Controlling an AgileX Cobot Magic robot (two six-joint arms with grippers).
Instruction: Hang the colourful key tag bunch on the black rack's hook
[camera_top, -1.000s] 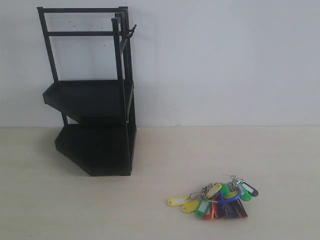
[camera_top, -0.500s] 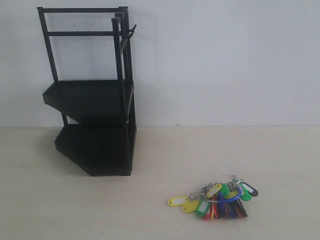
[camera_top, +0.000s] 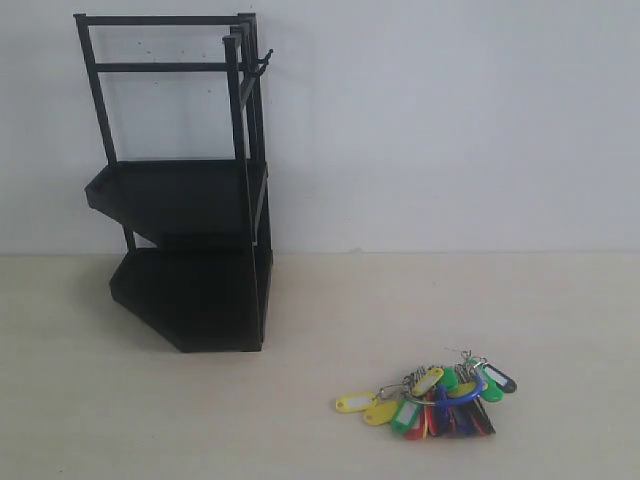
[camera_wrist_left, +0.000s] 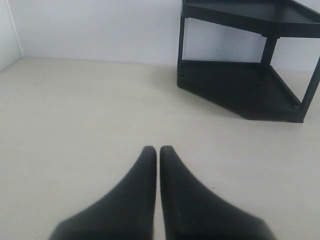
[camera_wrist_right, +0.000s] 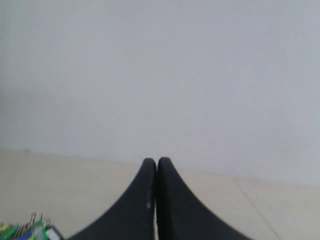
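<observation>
Black rack (camera_top: 190, 195) stands at ten o'clock of the exterior view, its hook side turned toward the open table (camera_top: 520, 310), apparently for access; left gripper (camera_wrist_left: 158, 150) and right gripper (camera_wrist_right: 157, 161) are each pinched closed on nothing; colourful key tag bunch (camera_top: 430, 398) lies flat at five o'clock, well apart from the rack, not yet grasped; hook (camera_top: 263, 63), at the rack's one o'clock corner, is bare.

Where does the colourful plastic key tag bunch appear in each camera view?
Exterior view: colourful key tag bunch lies on the pale table, right of the tall black metal rack.
Left wrist view: not in it.
Right wrist view: only a cropped sliver at the frame edge.
Shared landmark: the pale table, in all three.
</observation>
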